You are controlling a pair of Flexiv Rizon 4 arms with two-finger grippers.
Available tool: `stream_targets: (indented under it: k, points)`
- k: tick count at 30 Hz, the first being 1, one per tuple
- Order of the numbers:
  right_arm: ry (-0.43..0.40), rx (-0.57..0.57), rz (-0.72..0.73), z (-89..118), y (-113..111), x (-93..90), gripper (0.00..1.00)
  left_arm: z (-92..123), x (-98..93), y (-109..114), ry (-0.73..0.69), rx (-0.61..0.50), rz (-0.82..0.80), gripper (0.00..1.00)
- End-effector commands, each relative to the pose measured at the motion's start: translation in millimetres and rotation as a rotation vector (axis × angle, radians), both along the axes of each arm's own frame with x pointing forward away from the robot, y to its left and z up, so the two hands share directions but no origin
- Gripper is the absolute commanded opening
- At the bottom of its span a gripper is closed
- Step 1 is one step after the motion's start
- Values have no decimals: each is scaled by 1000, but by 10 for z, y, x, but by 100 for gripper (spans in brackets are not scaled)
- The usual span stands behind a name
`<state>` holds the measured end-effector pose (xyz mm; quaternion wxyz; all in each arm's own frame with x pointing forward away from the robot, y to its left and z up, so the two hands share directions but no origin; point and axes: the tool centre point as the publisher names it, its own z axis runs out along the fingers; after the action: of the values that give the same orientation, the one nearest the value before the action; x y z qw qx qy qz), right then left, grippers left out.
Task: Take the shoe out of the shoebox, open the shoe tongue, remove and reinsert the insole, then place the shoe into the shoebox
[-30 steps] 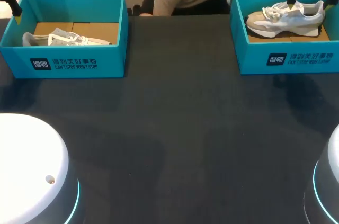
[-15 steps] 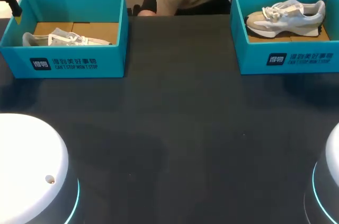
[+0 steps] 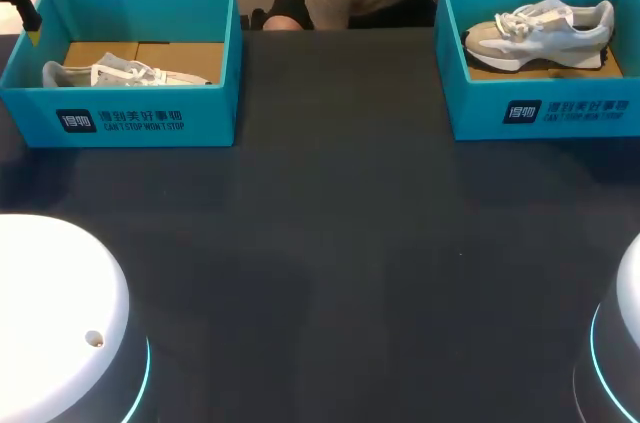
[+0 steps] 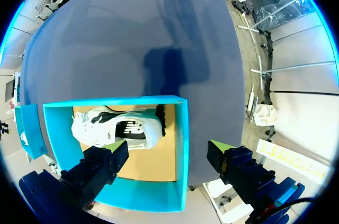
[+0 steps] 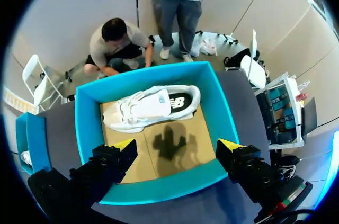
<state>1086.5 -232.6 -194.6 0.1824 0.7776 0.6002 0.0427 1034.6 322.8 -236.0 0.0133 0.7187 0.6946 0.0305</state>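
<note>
Two teal shoeboxes stood well apart on your bench [image 3: 340, 243]. The left shoebox [image 3: 130, 118] held a white shoe [image 3: 110, 73], and the right shoebox [image 3: 545, 108] held a grey-white shoe [image 3: 545, 31]. Your left pincer [image 4: 167, 150] and right pincer [image 5: 177, 144] each hung above its own box, fingers spread and gripping nothing.

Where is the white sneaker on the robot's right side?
In the head view, the white sneaker lies inside the teal shoebox at the far right corner of the dark table, nearer the box's back wall.
</note>
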Motion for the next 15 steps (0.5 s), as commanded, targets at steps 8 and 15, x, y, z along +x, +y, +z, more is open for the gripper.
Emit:
stream_targets:
  k: [8, 15]
  points:
    - [12, -3, -9, -52, -47, 75, 100, 7, -20, -1, -4, 2, -1, 100]
    - [31, -44, -9, -130, -266, 274, 100, 7, -20, -1, -4, 2, -1, 100]
